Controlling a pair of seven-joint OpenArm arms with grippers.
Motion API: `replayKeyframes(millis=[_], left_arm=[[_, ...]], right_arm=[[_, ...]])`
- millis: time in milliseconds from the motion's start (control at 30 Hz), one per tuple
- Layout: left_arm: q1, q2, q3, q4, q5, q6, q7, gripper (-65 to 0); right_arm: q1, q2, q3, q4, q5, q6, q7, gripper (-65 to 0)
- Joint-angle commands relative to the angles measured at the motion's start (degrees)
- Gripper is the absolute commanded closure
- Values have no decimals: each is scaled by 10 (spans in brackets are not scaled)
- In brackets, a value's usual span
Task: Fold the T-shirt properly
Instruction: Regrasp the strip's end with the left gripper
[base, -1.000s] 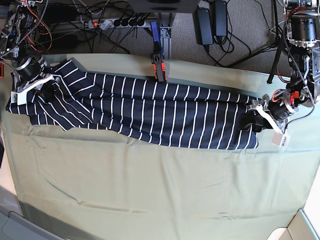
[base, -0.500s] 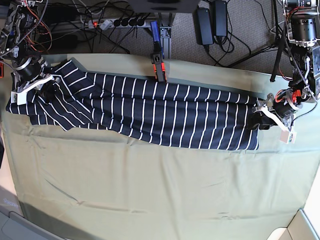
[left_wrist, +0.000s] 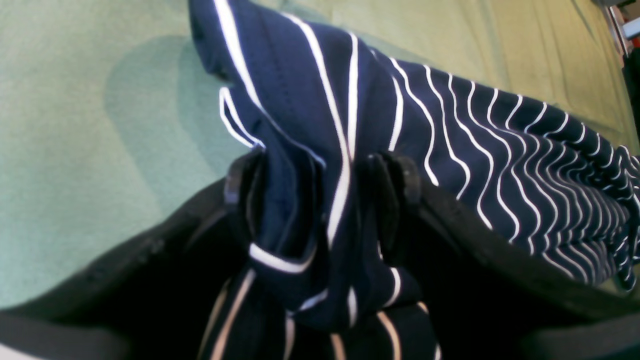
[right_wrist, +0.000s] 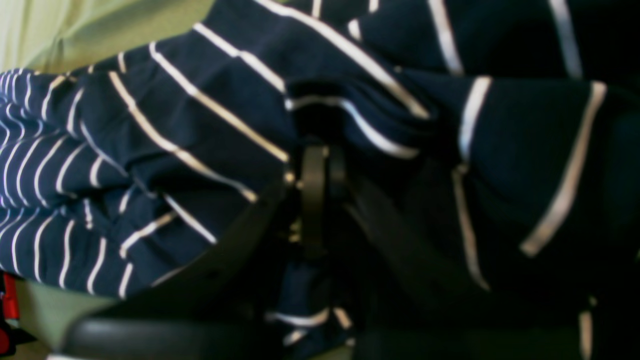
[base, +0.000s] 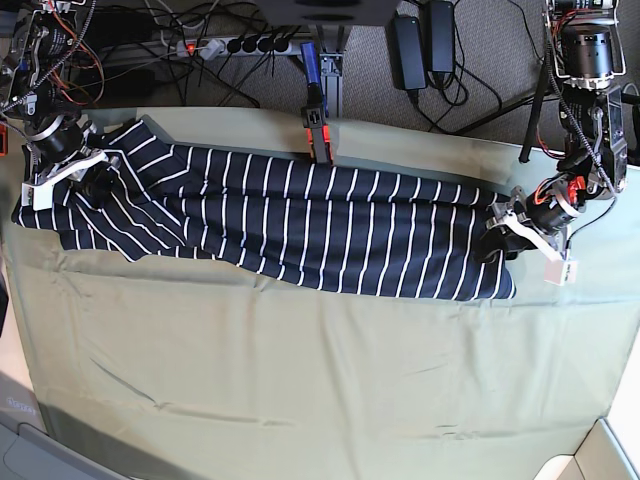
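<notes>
The dark navy T-shirt (base: 320, 230) with thin white stripes lies stretched as a long band across the back of the pale green cloth (base: 320, 380). My left gripper (base: 500, 232) is at the shirt's right end. In the left wrist view its fingers (left_wrist: 240, 185) are on both sides of a thick raised bunch of striped fabric (left_wrist: 310, 150), and the left gripper (left_wrist: 320, 185) is part open around it. My right gripper (base: 90, 180) sits at the shirt's left end. In the right wrist view the right gripper (right_wrist: 320, 155) has its fingers together, with T-shirt fabric (right_wrist: 200, 110) pinched at the tips and draped around them.
An orange and black clamp (base: 317, 135) stands on the table's back edge, just behind the shirt's middle. Behind it are a power strip (base: 235, 45), cables and power bricks (base: 425, 40) on the floor. The green cloth reaches the front and side edges.
The left gripper drifted right and slightly up, then came back left over the shirt's right end. The right gripper and the shirt's left end have stayed put.
</notes>
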Motion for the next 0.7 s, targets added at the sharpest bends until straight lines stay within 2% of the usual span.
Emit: replayKeyframes(millis=[0,267,300,333,467,567,667], left_arm=[[-2,0,1,5,-3,-5,18,-356],[-1,14,1,5,-17,-18,21,-353],[-1,16,1,5,-18,-18,18,-328],[-1,16,1,5,-17,-18,12,-276],[-1,16,1,5,-7,-20,-16,-3],[-1,15,1,5,-7,-21,-31,0],[-2,12,1,5,-7,-46,-48,0]], right_arm=[[2,11,5,6,9,40,8,0],[2,11,5,6,9,40,8,0],[2,10,5,6,9,40,8,0],[2,10,5,6,9,40,8,0],[2,10,5,6,9,40,8,0],[2,11,5,6,9,40,8,0],[2,11,5,6,21,40,8,0]])
